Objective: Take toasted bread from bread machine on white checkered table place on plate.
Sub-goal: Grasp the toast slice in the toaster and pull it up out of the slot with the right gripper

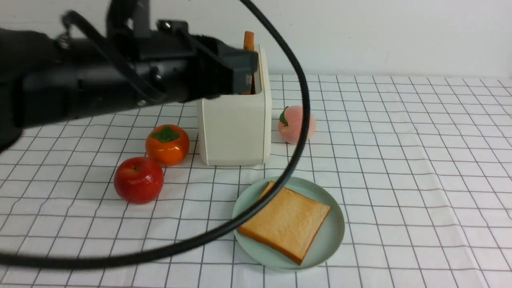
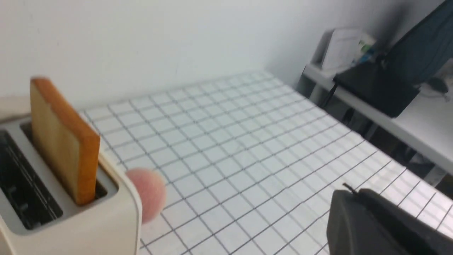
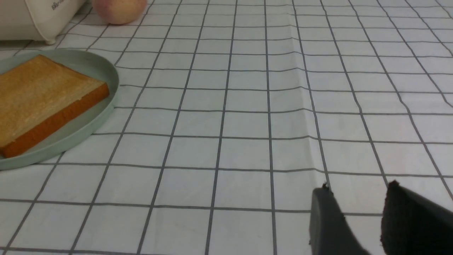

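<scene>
The toasted bread stands upright in the bread machine, well away from the left jaws, which are pressed together and empty. The right jaws, spread, hang well apart from it.

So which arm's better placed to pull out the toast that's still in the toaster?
Left. The left arm is up in front of the toaster, well short of the upright toast slice, and its jaws are shut. The right arm's jaws sit low over the tablecloth, out past the plate.

Bright even light, soft shadows; left wrist view blurred.
</scene>
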Robot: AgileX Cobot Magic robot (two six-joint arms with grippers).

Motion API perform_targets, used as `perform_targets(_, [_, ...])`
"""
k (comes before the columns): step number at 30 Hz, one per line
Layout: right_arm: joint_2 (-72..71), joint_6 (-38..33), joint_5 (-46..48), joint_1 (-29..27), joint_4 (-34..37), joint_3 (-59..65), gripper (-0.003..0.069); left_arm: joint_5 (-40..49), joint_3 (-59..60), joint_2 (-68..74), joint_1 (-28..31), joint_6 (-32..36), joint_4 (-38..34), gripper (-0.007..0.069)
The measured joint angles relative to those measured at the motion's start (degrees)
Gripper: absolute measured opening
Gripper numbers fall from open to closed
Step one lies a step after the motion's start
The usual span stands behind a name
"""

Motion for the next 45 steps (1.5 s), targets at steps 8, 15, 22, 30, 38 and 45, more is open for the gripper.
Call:
perform_targets(8, [0.0, 0.0, 0.0, 0.0, 0.0, 0.0, 0.0241, 0.3, 12.3, -19.8, 0.0, -10.1, 12.3, -0.0013])
perform_targets(15, [0.0, 0.0, 0.0, 0.0, 0.0, 0.0, 0.0241, -4.8, 28.3, -35.8, 0.0, -11.4, 13.5, -0.0013])
perform_targets(22, [0.0, 0.0, -0.1, 0.0, -0.1, 0.0, 0.0241, -10.4, 38.9, -47.2, 0.0, -11.6, 10.4, -0.0013])
perform_targets(30, [0.0, 6.2, -9.5, 0.0, 14.6, 0.5, 0.0241, -12.9, 43.2, -52.7, 0.0, -11.6, 9.7, -0.0013])
perform_targets(38, [0.0, 7.5, -19.4, 0.0, 30.8, -0.1, 0.0232, -13.1, 43.2, -52.7, 0.0, -11.6, 9.6, -0.0013])
perform_targets(45, [20.6, -4.0, 10.2, 1.9, 31.3, -24.7, 0.004, -13.7, 43.2, -52.7, 0.0, -11.6, 9.4, -0.0013])
